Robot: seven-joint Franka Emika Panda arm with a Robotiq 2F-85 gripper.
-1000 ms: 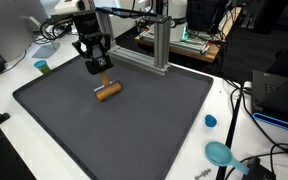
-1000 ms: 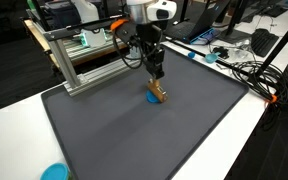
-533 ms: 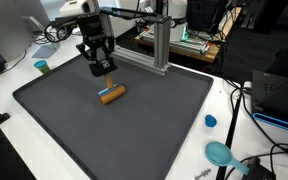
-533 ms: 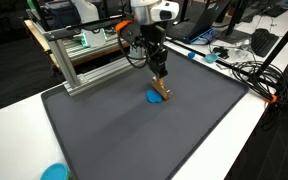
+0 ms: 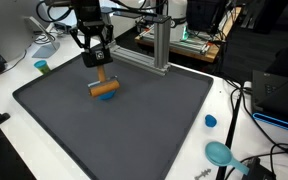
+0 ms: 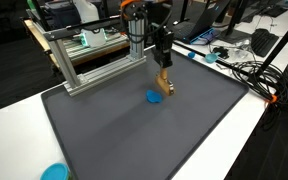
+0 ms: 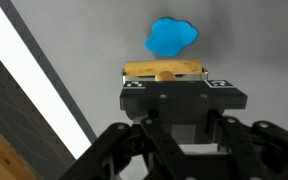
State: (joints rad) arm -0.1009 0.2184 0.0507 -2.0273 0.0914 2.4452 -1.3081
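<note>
Hanging clear of the mat (image 5: 134,130): wooden roller (image 5: 105,88), claw (image 5: 101,68) clamped on what looks like its stem, blue blob (image 6: 156,97) lying nearby. Thin grip, so a quick swing could twist it loose.

Dark mat (image 5: 154,130), white table (image 5: 24,150), aluminium frame (image 5: 160,50) behind.

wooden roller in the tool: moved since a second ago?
Yes. The tool has lifted the wooden roller upward, away from the blue blob, which stays put on the mat.
</note>
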